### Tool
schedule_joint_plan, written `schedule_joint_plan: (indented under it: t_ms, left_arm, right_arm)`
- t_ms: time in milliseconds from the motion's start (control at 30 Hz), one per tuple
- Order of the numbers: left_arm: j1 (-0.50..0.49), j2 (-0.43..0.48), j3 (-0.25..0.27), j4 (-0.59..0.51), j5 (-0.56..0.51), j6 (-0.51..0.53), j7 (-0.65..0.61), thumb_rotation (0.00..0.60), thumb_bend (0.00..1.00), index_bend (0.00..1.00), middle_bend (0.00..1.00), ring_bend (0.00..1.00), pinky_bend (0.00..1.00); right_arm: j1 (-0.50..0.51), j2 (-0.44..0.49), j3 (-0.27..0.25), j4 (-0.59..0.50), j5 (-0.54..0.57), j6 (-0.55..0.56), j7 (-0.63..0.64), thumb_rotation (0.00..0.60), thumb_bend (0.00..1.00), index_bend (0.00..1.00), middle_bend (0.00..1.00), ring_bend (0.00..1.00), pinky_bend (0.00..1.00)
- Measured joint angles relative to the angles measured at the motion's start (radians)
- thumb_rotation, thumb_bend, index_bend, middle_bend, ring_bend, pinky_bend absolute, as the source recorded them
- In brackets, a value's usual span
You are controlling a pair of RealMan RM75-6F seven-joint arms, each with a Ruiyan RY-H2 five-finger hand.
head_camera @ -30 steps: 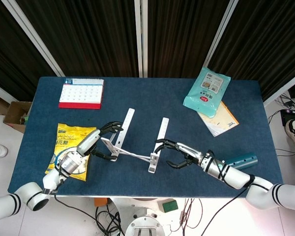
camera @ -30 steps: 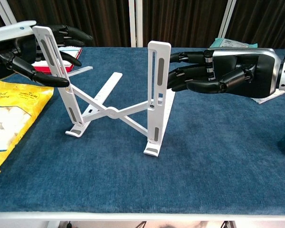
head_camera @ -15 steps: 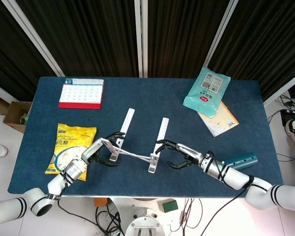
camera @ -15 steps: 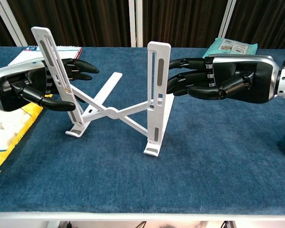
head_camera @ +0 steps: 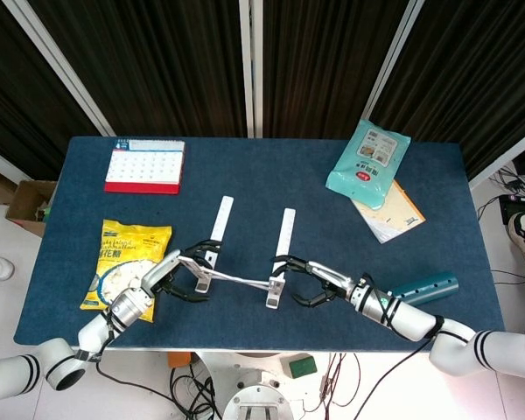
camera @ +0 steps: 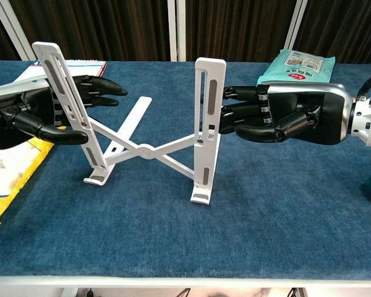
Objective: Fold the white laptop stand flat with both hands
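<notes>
The white laptop stand stands unfolded on the blue table, with two uprights joined by a crossed link. My left hand is open around the tilted left upright, thumb in front of it and fingers behind. My right hand hangs to the right of the right upright; its fingers are slightly curled and their tips reach behind the upright. From overhead, the left hand and the right hand flank the stand's near ends.
A yellow snack bag lies just left of my left hand. A red-and-white calendar sits at the back left. At the back right are a teal wipes pack and a booklet. A teal cylinder lies by my right forearm.
My left hand dropped and stayed open around the left upright, which shifted left. My right hand dropped slightly, its fingertips still at the right upright.
</notes>
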State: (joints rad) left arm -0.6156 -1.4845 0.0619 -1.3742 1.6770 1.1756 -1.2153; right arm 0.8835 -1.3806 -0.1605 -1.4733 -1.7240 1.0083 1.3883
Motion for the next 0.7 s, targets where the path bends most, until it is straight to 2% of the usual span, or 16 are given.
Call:
schedule_joint_plan:
  t_ms: [267,467,700]
  left_arm:
    - [0.030,0.081,-0.010,-0.069,-0.022,0.039,0.178,0.600,0.02,0.22,0.11,0.09,0.27]
    - [0.049,0.130,0.011,-0.113,-0.026,0.039,0.221,0.600,0.02,0.22,0.11,0.09,0.27]
    - [0.050,0.137,0.011,-0.125,-0.027,0.028,0.231,0.600,0.02,0.22,0.11,0.09,0.27]
  right_arm:
    - [-0.035,-0.145,0.057,0.012,0.087,0.014,0.102,0.600,0.47,0.12,0.22,0.09,0.07]
    - [-0.072,-0.190,0.075,0.009,0.148,0.004,0.256,0.600,0.48,0.12,0.20,0.06,0.07]
    - [-0.088,-0.222,0.073,0.037,0.139,-0.031,0.396,0.600,0.48,0.11,0.20,0.06,0.07]
